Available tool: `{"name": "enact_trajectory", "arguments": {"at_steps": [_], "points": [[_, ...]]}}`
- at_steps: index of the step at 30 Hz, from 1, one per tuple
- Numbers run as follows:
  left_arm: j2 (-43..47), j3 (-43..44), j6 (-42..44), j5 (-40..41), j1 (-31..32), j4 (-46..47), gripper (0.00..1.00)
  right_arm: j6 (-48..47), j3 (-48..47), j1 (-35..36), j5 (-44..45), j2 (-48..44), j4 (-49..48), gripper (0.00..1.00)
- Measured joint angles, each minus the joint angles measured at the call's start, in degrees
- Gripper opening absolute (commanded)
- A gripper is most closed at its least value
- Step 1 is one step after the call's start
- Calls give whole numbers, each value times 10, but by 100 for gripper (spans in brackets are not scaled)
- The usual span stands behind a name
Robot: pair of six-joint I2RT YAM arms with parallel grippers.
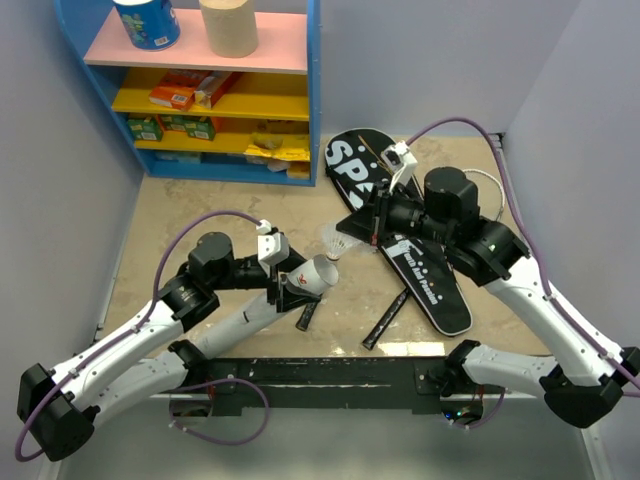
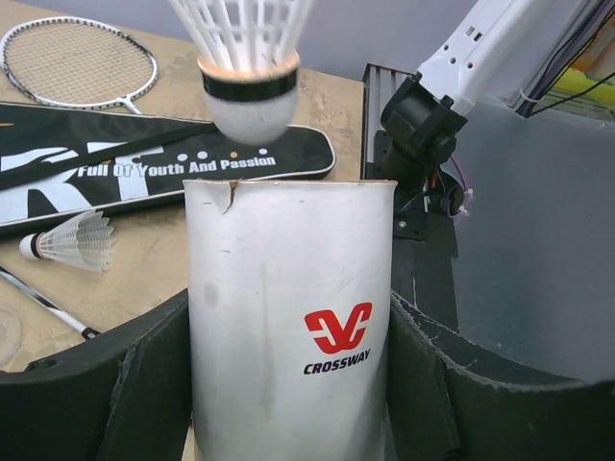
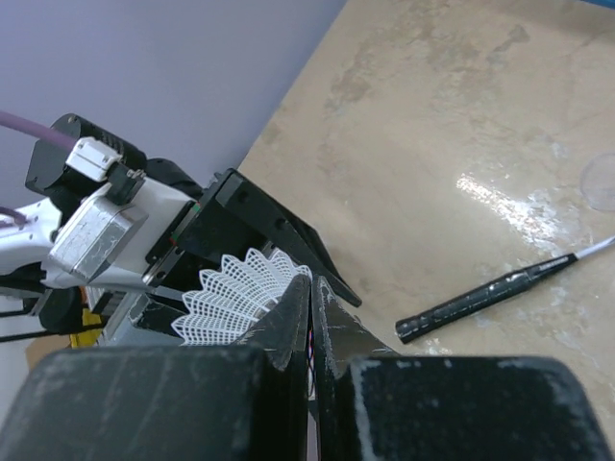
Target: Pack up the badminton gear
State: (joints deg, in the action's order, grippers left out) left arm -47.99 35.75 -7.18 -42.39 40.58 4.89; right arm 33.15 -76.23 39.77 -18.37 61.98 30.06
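- You are working on a tan, marbled table (image 1: 200, 200) with lavender walls around it and a blue shelf (image 1: 200, 90) in the upper left of the overhead view.
- Left of centre, the left gripper (image 1: 290, 283) is clamped around the white tube (image 2: 288, 317), which leans with its open mouth toward the middle. If that wrist drifts, the mouth goes out of line with what is coming in.
- The tube's rim is torn at its upper left edge in the left wrist view, and feathers could catch there.
- At the left edge of the same view a loose shuttlecock (image 2: 67, 240) lies on the table beside the racket (image 2: 77, 62). A low sweep could knock it away.
- At centre, the held shuttlecock (image 1: 335, 240) hangs cork-first just above the tube mouth. If you let go while it is off-axis, it will bounce off the rim.
- The right gripper (image 3: 312, 307) is pinched tight on the feather skirt, so pushing down hard may crush it.
- On the right, the black bag (image 1: 430, 280) lies flat under that arm. Watch that the elbow does not drag it.
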Motion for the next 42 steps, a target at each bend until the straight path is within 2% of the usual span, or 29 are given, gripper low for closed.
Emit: {"name": "enact_trajectory", "arguments": {"at_steps": [7, 20, 33, 42], "points": [[5, 0, -9, -9, 0, 15, 5, 19, 21, 57, -1, 10, -32, 0], [24, -10, -22, -16, 0, 47, 6, 48, 101, 78, 8, -28, -63, 0], [24, -10, -23, -24, 1, 48, 6, 46, 113, 128, 8, -32, -83, 0], [24, -13, -23, -24, 1, 46, 6, 24, 114, 147, 11, 17, -60, 0]]}}
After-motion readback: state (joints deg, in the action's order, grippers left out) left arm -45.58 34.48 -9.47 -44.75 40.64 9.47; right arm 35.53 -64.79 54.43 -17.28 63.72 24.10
